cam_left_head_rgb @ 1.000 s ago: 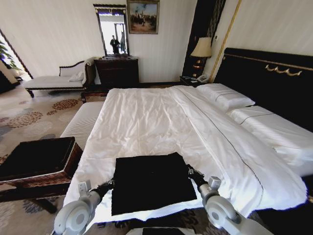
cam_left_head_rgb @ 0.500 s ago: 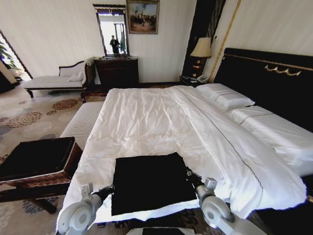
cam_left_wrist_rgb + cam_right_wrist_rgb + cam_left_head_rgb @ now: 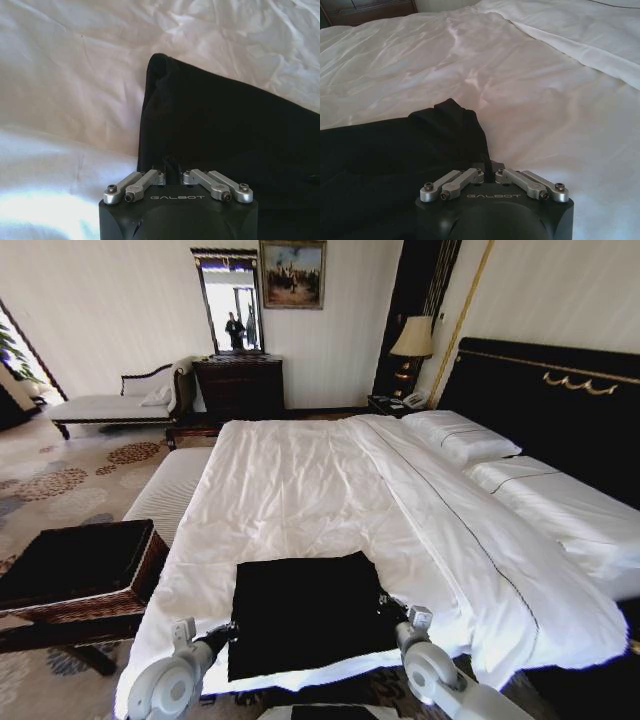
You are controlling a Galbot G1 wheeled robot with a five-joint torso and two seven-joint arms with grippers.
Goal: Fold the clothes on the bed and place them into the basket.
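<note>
Evidently both claws were pinching the black shirt (image 3: 308, 612), which lay flat on the near end of the bed (image 3: 300, 490): the left gripper (image 3: 222, 633) at its left edge, the right gripper (image 3: 388, 605) at its right. Lifting both edges evenly would keep the fold square. Against the earlier frame, both arms had drawn nearer the robot.

The shirt (image 3: 310, 612) lies flat on the near end of the bed (image 3: 300, 490), with the left gripper (image 3: 226, 631) at its left edge and the right gripper (image 3: 386, 604) at its right edge. The basket (image 3: 80, 570) stands on a dark wooden bench left of the bed, and the 2 pillows (image 3: 470, 435) lie at the right, against the headboard (image 3: 560, 400).
</note>
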